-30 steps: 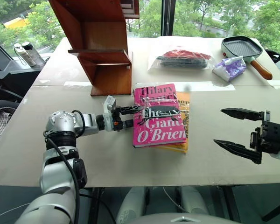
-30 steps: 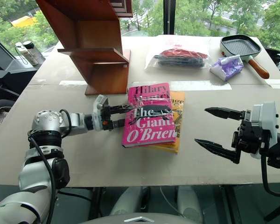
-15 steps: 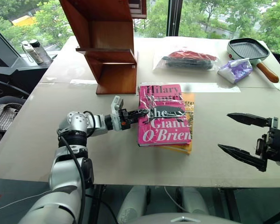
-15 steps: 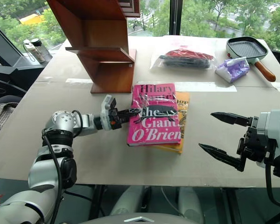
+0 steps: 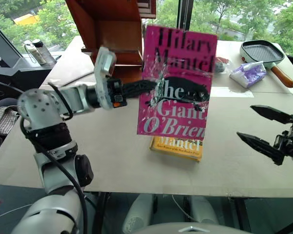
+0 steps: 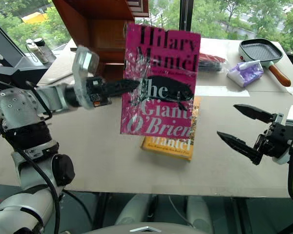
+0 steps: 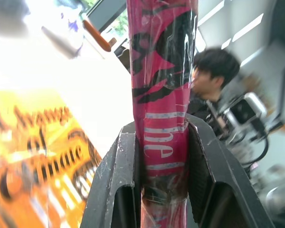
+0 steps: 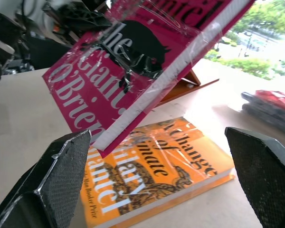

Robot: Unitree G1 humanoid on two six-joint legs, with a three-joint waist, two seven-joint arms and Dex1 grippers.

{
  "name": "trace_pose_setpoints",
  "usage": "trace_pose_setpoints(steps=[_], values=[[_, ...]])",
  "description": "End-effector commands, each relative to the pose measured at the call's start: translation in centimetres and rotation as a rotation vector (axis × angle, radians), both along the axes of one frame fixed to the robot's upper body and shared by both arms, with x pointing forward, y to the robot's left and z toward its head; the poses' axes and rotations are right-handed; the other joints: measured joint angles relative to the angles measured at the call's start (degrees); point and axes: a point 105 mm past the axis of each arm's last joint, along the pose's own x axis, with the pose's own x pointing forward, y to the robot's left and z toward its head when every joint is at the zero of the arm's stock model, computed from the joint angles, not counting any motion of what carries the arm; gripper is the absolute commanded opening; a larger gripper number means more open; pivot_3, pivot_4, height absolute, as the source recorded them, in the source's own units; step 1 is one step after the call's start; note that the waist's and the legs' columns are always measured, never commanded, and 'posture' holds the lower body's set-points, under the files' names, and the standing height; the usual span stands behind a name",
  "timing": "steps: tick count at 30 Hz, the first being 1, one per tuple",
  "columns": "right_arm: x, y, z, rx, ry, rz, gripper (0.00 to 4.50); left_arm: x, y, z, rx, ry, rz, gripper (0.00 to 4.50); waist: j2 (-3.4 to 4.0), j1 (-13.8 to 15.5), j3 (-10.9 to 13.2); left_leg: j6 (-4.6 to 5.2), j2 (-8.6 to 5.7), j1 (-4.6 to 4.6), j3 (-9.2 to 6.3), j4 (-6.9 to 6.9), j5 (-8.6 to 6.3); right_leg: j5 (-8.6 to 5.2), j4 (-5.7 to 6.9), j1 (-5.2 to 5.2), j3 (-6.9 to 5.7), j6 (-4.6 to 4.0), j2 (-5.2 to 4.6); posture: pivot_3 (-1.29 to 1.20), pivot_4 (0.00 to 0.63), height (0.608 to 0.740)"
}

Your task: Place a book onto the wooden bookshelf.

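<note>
The left gripper [image 5: 136, 88] clamped the pink book [image 5: 178, 83] upright, hiding much of the wooden bookshelf [image 5: 112, 29]; the right gripper [image 5: 261, 127] gaped wide beside it.

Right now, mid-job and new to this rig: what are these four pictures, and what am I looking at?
You are seeing through a two-armed humanoid robot. Two pictures come from the eyes of its head camera, looking down over a table. The other two come from cameras on each wrist, looking along that gripper's black fingers.

The left gripper is shut on the pink book, "The Giant, O'Brien", holding it upright in the air by one edge. The left wrist view shows its fingers pressing both sides of the book. The right gripper is open, holding nothing.

On the table lie a yellow book, a grill pan, a purple-and-white packet and a clear bag with something red and black inside. The wooden bookshelf stands behind the raised book.
</note>
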Motion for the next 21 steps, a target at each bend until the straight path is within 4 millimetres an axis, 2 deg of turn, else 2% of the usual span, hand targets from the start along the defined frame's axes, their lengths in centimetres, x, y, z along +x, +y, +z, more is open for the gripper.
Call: trace_pose_setpoints(steps=[1, 3, 5, 7, 10, 12, 15, 19, 21], values=[[0.3, -0.9, 2.3, 0.013, -0.09, -0.046, 4.5, -0.3, -1.9, 5.4, 0.174, -0.497, 0.099, 0.67, -0.01, -0.3, 0.1, 0.0, 0.02, 0.0, 0.03, -0.03, 0.0, 0.0, 0.0, -0.03, 0.04, 0.0, 0.04, 0.0, 0.15, 0.74], [0.9, -1.2, 3.0, 0.022, -0.12, -0.057, 4.5, 0.3, -2.5, 8.6, 0.304, -0.877, 0.18, 0.67, 0.02, -0.5, 0.1, -0.05, 0.05, 0.02, 0.11, -0.08, 0.03, 0.01, 0.0, -0.06, 0.11, -0.02, 0.11, 0.0, 0.15, 0.74], [1.7, -1.3, 3.7, 0.03, -0.15, -0.056, 4.5, 1.3, -2.4, 10.5, 0.475, -1.235, 0.24, 0.67, 0.08, -0.6, 0.0, -0.06, 0.06, 0.07, 0.19, -0.13, 0.03, 0.0, -0.03, -0.05, 0.15, -0.03, 0.14, 0.0, 0.15, 0.74], [2.3, -1.2, 4.2, 0.033, -0.179, -0.053, 4.5, 2.1, -2.0, 11.1, 0.616, -1.454, 0.245, 0.67, 0.23, -0.6, 0.0, -0.04, 0.08, 0.1, 0.28, -0.21, 0.04, 0.0, -0.19, -0.01, 0.22, -0.03, 0.13, 0.0, 0.15, 0.74], [3.0, -1.1, 5.0, 0.042, -0.223, -0.051, 4.5, 3.1, -0.6, 11.8, 0.789, -1.607, 0.215, 0.67, 0.2, -0.8, 0.0, -0.02, 0.07, 0.07, 0.29, -0.19, 0.03, 0.01, -0.19, -0.02, 0.21, -0.02, 0.14, 0.0, 0.15, 0.74], [3.4, -1.1, 5.7, 0.047, -0.25, -0.051, 4.5, 4.1, 0.9, 12.2, 0.928, -1.611, 0.213, 0.67, 0.01, -1.1, 0.2, 0.01, 0.07, -0.02, 0.24, -0.16, 0.02, 0.01, -0.2, -0.05, 0.16, -0.01, 0.16, 0.0, 0.15, 0.74], [3.9, -1.3, 6.6, 0.053, -0.28, -0.031, 4.5, 6.0, 3.9, 12.2, 1.135, -1.507, 0.267, 0.67, -0.03, -1.5, 0.2, 0.13, 0.05, -0.13, 0.16, -0.1, -0.05, -0.01, -0.24, -0.08, 0.05, 0.02, 0.15, 0.0, 0.15, 0.74], [4.6, -0.8, 7.5, 0.051, -0.318, 0.01, 4.5, 7.5, 8.4, 11.0, 1.357, -1.278, 0.316, 0.67, 0.01, -2.0, 0.2, 0.24, -0.06, -0.14, 0.17, -0.1, -0.11, -0.05, -0.23, -0.08, 0.05, 0.1, 0.13, 0.0, 0.15, 0.74], [4.7, -0.5, 7.9, 0.06, -0.333, 0.036, 4.5, 8.0, 9.7, 10.1, 1.44, -1.2, 0.305, 0.67, 0.04, -2.0, 0.2, 0.35, -0.06, -0.14, 0.16, -0.08, -0.17, -0.05, -0.18, -0.09, 0.03, 0.1, 0.14, 0.0, 0.15, 0.74]])
